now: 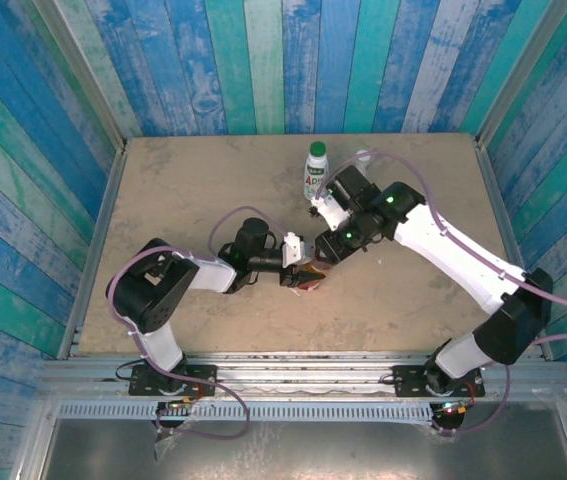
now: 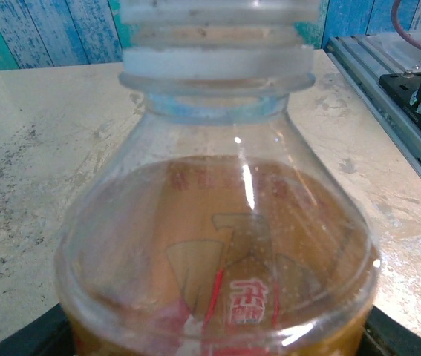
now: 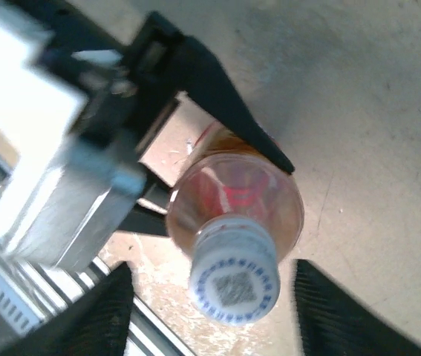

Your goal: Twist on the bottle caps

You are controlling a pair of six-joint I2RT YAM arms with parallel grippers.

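The amber bottle [image 3: 234, 196] with a red label stands upright near the table's middle [image 1: 307, 279]. My left gripper [image 1: 294, 258] is shut on its body, and its black fingers [image 3: 229, 111] reach round the bottle in the right wrist view. A white cap [image 3: 234, 285] with blue print sits on the bottle's neck [image 2: 217, 33]. My right gripper [image 3: 211, 271] hangs over the cap with its jaws open. Its dark fingers [image 3: 106, 315] stand on either side of the cap without touching it.
A white bottle [image 1: 315, 178] with a dark green cap [image 1: 316, 150] stands at the back of the table. A slim clear bottle [image 1: 364, 158] stands just right of it. A metal rail [image 2: 388, 96] borders the table's near edge. Blue plank walls enclose the table.
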